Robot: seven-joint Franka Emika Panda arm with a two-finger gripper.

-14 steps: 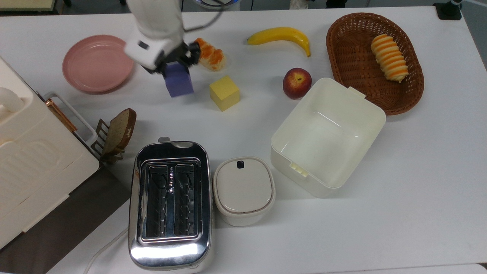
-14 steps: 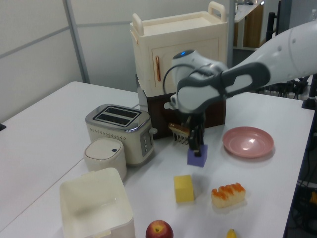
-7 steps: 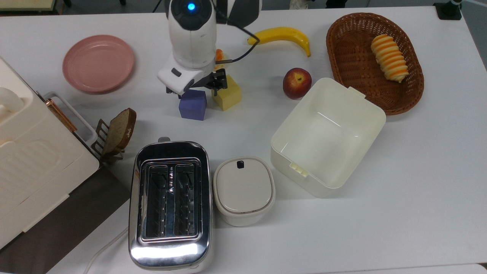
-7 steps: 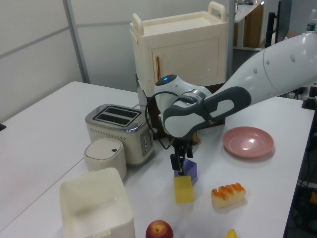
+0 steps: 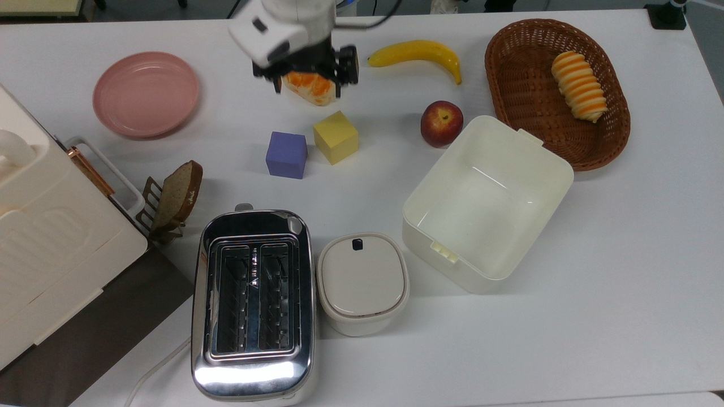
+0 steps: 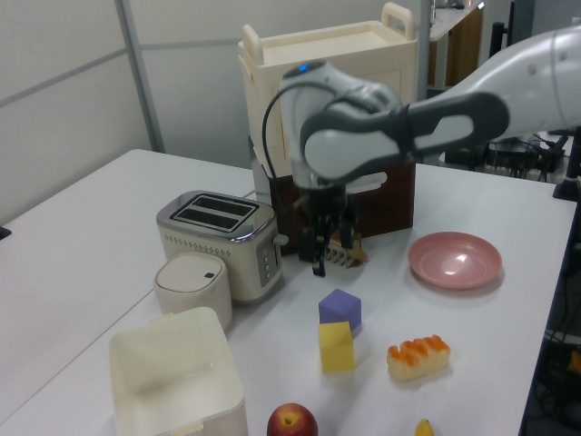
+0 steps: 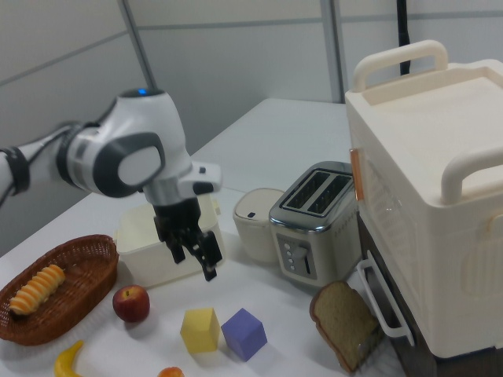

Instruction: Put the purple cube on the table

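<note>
The purple cube (image 5: 287, 155) rests flat on the white table (image 5: 565, 294), free of any grip, close to the left of the yellow cube (image 5: 335, 137) in the top view. The left view has the purple cube (image 6: 339, 309) just behind the yellow cube (image 6: 337, 346); in the right view the purple cube (image 7: 244, 333) lies beside the yellow cube (image 7: 200, 329). My gripper (image 5: 311, 76) is open and empty, lifted well above the table (image 6: 82, 227). The gripper (image 6: 332, 250) hangs above and behind the cubes. The gripper (image 7: 195, 258) holds nothing.
An orange-topped pastry (image 5: 308, 87) lies under the gripper in the top view. A pink plate (image 5: 146, 93), banana (image 5: 418, 53), apple (image 5: 442, 123), wicker basket (image 5: 557, 90), open cream box (image 5: 487, 200), toaster (image 5: 253, 302), lidded pot (image 5: 362, 282) and bread slice (image 5: 178, 195) surround the cubes.
The gripper carried the purple cube down beside the yellow cube, let it go, then rose and drew back toward the top view's upper edge. The cube stays put.
</note>
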